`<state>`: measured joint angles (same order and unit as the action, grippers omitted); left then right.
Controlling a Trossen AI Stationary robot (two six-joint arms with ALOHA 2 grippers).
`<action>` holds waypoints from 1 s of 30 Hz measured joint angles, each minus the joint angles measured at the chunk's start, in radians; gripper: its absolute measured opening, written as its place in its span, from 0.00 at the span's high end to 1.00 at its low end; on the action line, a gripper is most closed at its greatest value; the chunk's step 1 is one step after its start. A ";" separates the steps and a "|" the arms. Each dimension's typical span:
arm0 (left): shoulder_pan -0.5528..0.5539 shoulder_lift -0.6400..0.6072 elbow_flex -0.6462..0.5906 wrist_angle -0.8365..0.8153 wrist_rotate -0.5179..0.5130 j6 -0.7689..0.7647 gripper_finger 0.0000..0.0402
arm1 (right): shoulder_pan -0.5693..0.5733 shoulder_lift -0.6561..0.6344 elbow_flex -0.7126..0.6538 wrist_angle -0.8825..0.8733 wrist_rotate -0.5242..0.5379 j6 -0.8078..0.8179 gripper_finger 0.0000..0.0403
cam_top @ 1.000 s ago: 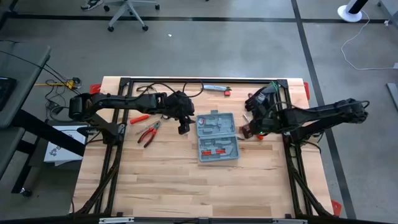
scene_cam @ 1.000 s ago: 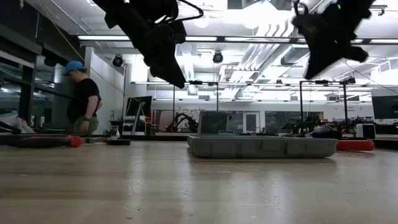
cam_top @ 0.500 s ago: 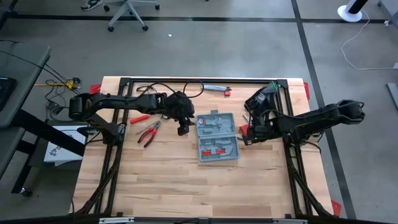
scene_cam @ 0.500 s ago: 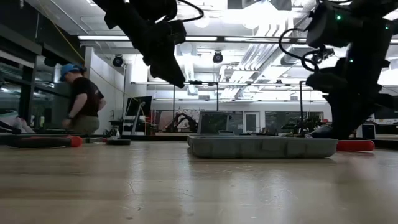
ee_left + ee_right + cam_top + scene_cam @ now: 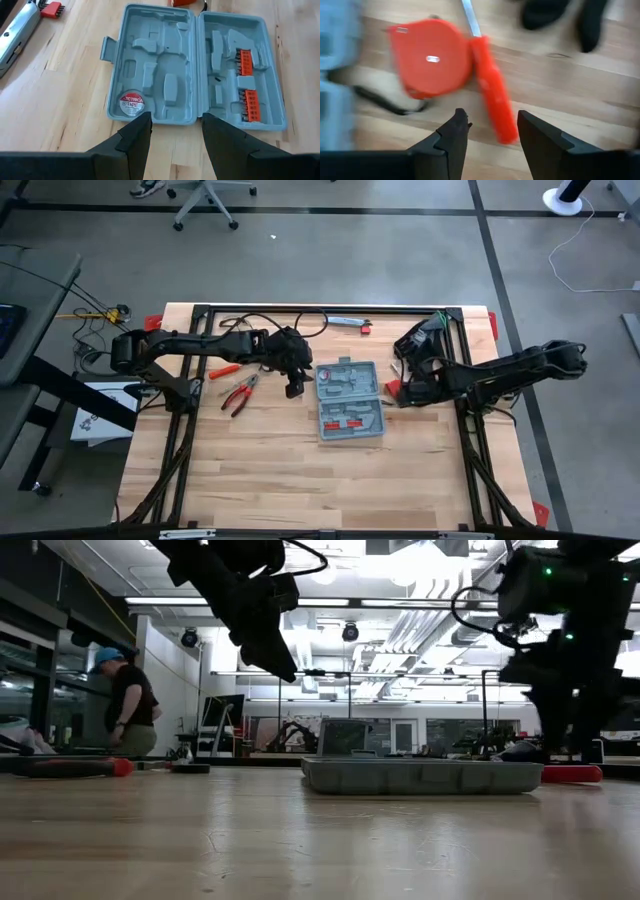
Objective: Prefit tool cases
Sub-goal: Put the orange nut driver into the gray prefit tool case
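The tool case [image 5: 350,402] lies open between the left gripper [image 5: 294,385] and right gripper [image 5: 398,393], both spread and empty.

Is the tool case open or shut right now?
Open. The tool case lies spread flat, both moulded halves facing up, orange bits in one half and a tape roll in the other.

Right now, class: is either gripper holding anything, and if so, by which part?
Nothing is held. The left gripper hangs open beside the open case; the right gripper is open over the red screwdriver.
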<state>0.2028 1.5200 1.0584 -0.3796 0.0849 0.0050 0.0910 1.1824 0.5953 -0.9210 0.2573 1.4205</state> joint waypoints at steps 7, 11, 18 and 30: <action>0.000 0.006 0.000 0.003 0.000 0.012 0.58 | 0.000 0.001 -0.002 -0.032 -0.001 0.038 0.59; 0.000 0.026 -0.001 0.009 0.004 0.012 0.58 | 0.000 0.002 -0.003 -0.004 0.002 0.037 0.59; 0.000 0.056 -0.001 0.007 0.042 0.018 0.58 | -0.021 0.058 -0.003 0.029 0.007 0.025 0.59; 0.010 0.055 -0.001 -0.084 0.052 0.058 0.58 | -0.090 0.297 0.010 0.137 -0.099 -0.067 0.59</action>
<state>0.2131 1.5753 1.0576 -0.4636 0.1367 0.0631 0.0006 1.4794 0.6052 -0.7837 0.1580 1.3530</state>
